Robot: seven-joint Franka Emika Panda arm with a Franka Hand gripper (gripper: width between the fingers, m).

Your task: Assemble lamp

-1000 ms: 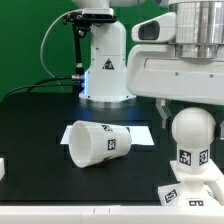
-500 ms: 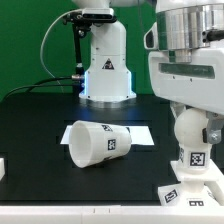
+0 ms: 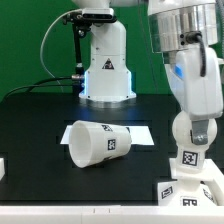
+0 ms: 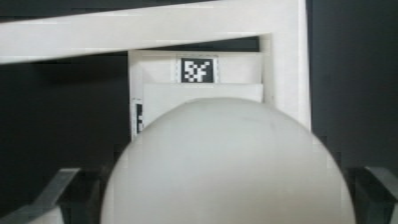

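Observation:
The bulb [image 3: 190, 140] stands upright on the square stepped base [image 3: 195, 192] at the exterior view's right, a tag on its neck. My gripper [image 3: 197, 128] has come down over the bulb's ball head, which it mostly hides. In the wrist view the ball head [image 4: 222, 160] fills the space between the fingers [image 4: 57, 195], with a finger pad pressed on each side; the gripper [image 4: 214, 205] is closed on it. The shade [image 3: 95, 143] lies on its side mid-table, its open mouth towards the exterior view's left.
The white robot pedestal [image 3: 105, 70] stands at the back. The marker board [image 3: 135, 132] lies flat behind the shade. A white frame [image 4: 160, 40] and a tag [image 4: 196, 70] show beyond the ball in the wrist view.
My gripper has stayed around the bulb's ball head and has turned about its upright axis. The bulb has turned with it and the base has shifted slightly; the shade has not moved.

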